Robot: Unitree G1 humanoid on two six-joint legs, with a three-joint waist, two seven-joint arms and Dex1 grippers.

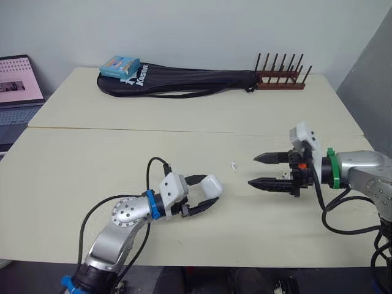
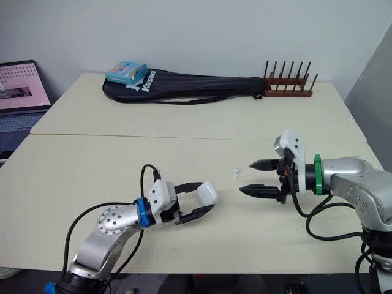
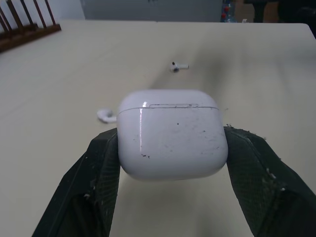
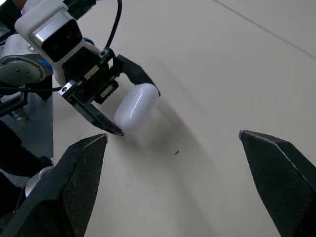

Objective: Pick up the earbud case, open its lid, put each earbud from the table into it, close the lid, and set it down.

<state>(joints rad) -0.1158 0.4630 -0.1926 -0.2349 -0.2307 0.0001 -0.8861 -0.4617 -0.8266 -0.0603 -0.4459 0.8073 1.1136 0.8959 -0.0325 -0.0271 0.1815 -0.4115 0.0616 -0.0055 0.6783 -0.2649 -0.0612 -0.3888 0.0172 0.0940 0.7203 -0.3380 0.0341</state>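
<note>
My left gripper (image 1: 210,190) is shut on the white earbud case (image 1: 212,185), holding it by its sides just above the front table. The case (image 3: 170,134) has its lid down, with the seam line showing. One white earbud (image 3: 105,115) lies on the table close beyond the case, and a second earbud (image 3: 178,66) lies farther off. One earbud (image 1: 233,165) shows as a small white speck between the two grippers. My right gripper (image 1: 253,170) stands open to the right, fingertips pointing at the case, with nothing between them.
A black racket bag (image 1: 184,81) with a blue box (image 1: 119,66) on it lies across the far table. A wooden peg rack (image 1: 280,76) stands at its right end. A laptop (image 1: 18,86) sits off to the left.
</note>
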